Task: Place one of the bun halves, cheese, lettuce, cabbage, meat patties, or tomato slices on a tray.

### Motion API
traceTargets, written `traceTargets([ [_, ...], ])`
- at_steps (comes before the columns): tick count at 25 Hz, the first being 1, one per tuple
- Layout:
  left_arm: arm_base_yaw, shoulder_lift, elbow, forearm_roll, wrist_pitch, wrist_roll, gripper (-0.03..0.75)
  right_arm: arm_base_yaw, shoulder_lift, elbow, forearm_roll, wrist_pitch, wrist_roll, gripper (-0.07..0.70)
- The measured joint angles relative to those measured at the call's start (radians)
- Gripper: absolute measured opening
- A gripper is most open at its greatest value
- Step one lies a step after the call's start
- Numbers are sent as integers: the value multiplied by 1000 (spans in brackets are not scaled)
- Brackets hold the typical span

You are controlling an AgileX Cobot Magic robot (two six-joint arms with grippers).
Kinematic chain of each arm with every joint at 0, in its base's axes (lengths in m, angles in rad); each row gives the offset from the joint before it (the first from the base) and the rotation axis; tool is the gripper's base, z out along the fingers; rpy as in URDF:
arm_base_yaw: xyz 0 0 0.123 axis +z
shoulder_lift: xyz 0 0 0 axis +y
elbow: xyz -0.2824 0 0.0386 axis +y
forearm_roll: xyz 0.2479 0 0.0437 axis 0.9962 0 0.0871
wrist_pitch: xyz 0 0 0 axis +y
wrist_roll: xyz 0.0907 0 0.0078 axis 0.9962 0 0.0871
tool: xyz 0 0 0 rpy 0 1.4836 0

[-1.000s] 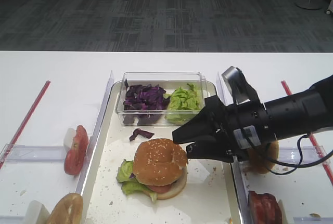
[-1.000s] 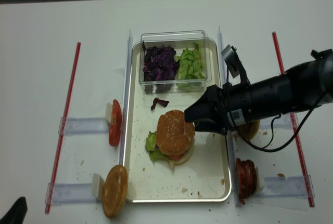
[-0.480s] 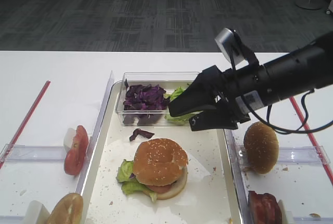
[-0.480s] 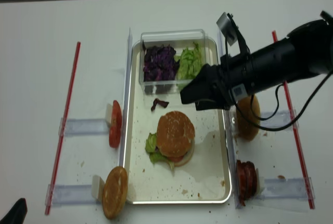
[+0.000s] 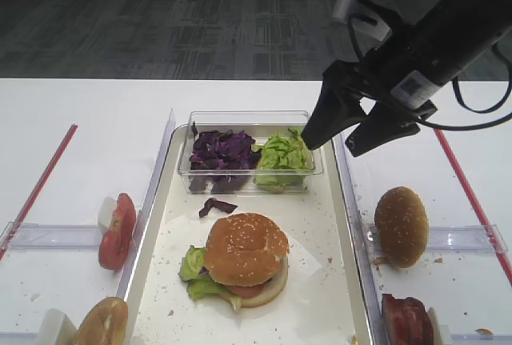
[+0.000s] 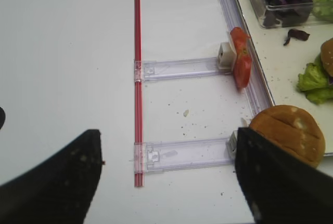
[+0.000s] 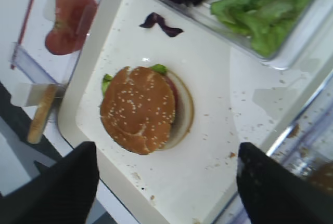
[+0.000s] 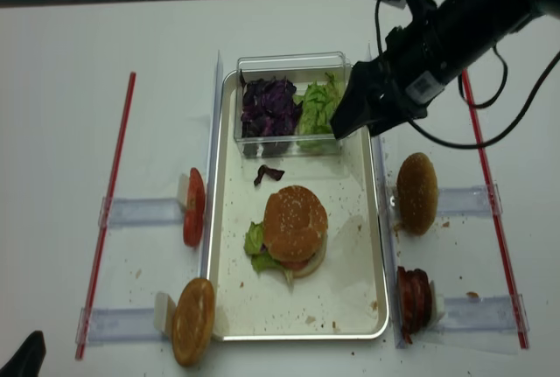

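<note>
On the tray an assembled burger is seen, topped by one of the bun halves. Another sesame bun stands outside the tray's right rim. Farther back, lettuce and cabbage are held in a clear tub. Above the tub's right end the right gripper is raised, fingers spread, nothing grasped. The left gripper is seen spread and empty.

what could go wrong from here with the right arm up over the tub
1. The open right gripper hovers by the clear tub; a low pass could clip its rim and spill lettuce or cabbage.
2. The sesame bun top sits on a stack leaning over loose leaves; a nudge could slide it across the tray.
</note>
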Motion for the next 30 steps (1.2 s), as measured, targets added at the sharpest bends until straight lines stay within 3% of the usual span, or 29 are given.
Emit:
traceTargets([
  [6,0,0,0,0,0,0,492,0,0,-62,-212,12,135,572],
  [19,0,0,0,0,0,0,492,0,0,-63,-570,10,322,573],
  [30,0,0,0,0,0,0,492,0,0,-63,-603,10,353,573],
])
